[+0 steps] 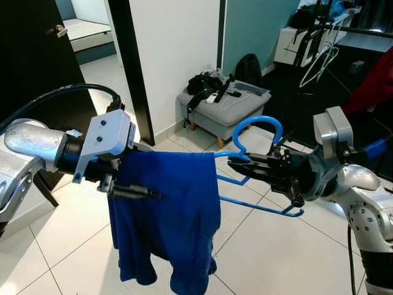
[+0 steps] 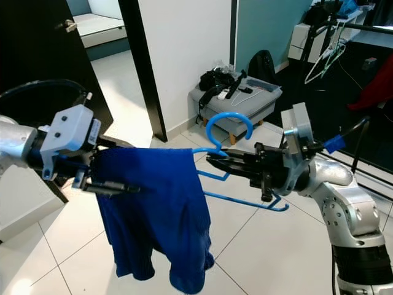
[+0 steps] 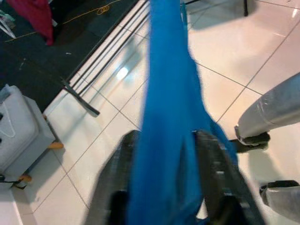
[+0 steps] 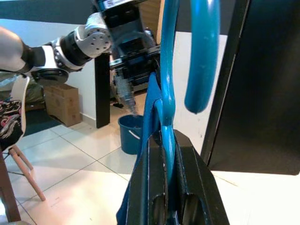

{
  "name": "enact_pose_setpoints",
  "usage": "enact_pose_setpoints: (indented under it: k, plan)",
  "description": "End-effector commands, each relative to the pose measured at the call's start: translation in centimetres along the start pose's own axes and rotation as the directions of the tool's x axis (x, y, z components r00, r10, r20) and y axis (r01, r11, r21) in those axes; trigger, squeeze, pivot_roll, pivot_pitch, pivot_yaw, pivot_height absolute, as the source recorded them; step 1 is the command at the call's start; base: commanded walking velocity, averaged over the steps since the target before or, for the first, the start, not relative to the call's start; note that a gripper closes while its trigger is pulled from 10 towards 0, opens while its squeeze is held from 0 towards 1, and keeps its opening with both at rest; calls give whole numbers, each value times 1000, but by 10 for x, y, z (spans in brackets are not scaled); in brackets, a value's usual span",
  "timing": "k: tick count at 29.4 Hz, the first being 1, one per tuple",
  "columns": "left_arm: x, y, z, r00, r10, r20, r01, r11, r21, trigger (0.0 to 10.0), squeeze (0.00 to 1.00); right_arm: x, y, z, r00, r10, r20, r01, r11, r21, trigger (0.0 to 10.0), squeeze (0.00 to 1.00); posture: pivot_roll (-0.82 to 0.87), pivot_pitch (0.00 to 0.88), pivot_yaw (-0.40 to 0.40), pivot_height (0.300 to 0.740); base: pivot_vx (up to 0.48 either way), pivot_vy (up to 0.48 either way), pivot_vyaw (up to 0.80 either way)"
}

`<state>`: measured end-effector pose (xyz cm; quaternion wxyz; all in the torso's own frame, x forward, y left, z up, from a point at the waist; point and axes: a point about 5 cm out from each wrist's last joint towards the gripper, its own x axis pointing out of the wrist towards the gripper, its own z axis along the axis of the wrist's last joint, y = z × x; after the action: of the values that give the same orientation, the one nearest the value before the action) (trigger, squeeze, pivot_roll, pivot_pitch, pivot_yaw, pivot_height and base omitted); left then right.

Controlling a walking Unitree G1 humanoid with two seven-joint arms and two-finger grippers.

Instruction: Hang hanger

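Your right gripper [image 1: 236, 163] is squeezing the blue hanger [image 1: 258, 126] just under its hook, holding it up over the white floor [image 1: 270, 252]. Your left gripper [image 1: 144, 192] is open around the blue cloth [image 1: 178, 215] hanging on it

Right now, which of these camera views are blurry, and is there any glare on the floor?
Left wrist view: blurred, the blue garment and black fingers smeared, with a bright glare spot on the tiles. Right wrist view: the blue hanger close up is soft. Both eye views: sharp, evenly lit.
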<state>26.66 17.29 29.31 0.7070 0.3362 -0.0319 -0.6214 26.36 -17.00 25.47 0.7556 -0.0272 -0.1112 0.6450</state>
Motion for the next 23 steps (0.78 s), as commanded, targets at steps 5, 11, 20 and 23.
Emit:
enact_pose_setpoints:
  k: [5,11,20,23]
  plan:
    - [-2,-2,-3,999,-33,-41,32,999,-13,0,0,5,3,7,999,37,24,-37,999,-21,10000,0,-28,0,59,731,0,0,0]
    - [-3,-3,-4,997,-55,-52,55,998,-12,0,0,6,3,6,999,39,21,-39,999,-17,10000,0,-26,0,57,731,0,0,0]
    - [-2,-4,-4,997,-66,-50,65,998,-9,0,0,6,-1,0,1000,9,-7,-9,998,64,10000,1000,-28,0,56,731,0,0,0]
    - [-2,-3,-4,997,-57,-50,57,998,-9,0,0,1,-2,-1,1000,-16,-9,17,998,68,10000,1000,-30,0,52,731,0,0,0]
